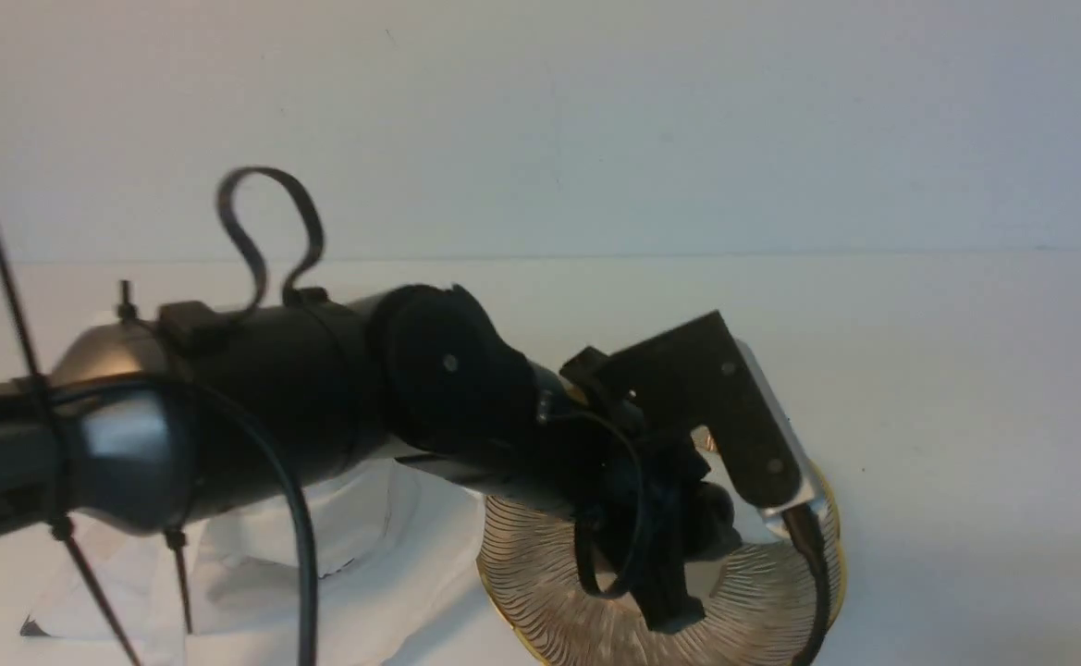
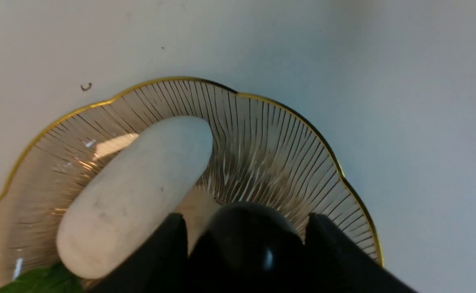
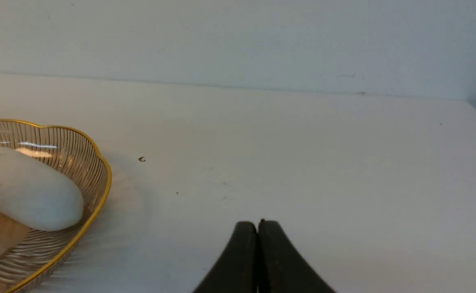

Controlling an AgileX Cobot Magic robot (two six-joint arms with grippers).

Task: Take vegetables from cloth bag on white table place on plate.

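The plate (image 2: 262,134), clear glass with a gold scalloped rim, stands on the white table (image 1: 965,370) right of the cloth bag (image 1: 364,555). In it lies a pale gourd (image 2: 136,191); a green leaf (image 2: 42,280) shows at the plate's edge. My left gripper (image 2: 246,217) is low over the plate, shut on the glossy dark eggplant (image 2: 246,244), one black finger on each side. My right gripper (image 3: 258,224) is shut on nothing, above bare table beside the plate (image 3: 99,191).
My left arm (image 1: 318,388) crosses the front view and hides much of the bag and the plate's far part. A wall rises behind the table's far edge. A tiny dark speck (image 3: 141,159) lies near the plate.
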